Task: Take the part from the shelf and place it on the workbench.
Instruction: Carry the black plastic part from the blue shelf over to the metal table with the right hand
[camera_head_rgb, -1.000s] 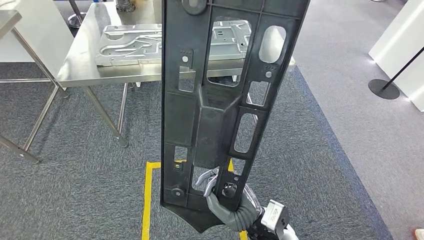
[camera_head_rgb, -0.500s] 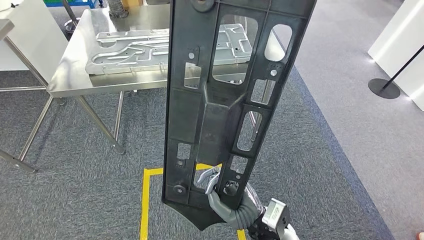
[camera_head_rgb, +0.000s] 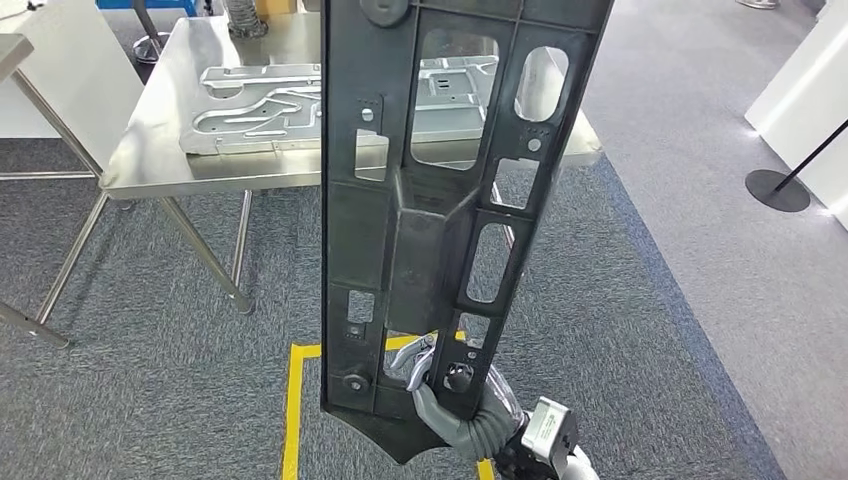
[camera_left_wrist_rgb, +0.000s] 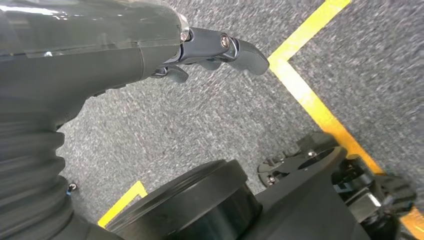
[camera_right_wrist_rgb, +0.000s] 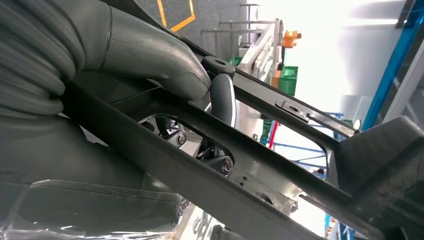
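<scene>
A steel workbench stands on grey carpet — a stamped metal panel lies on it.

One long black plastic part, one steel workbench, one pressed metal panel lying on it, one yellow floor marking, two robot hands

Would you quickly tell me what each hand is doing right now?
Left hand: holding nothing, fingers open.
Right hand: gripping the black part near its lower end.
</scene>
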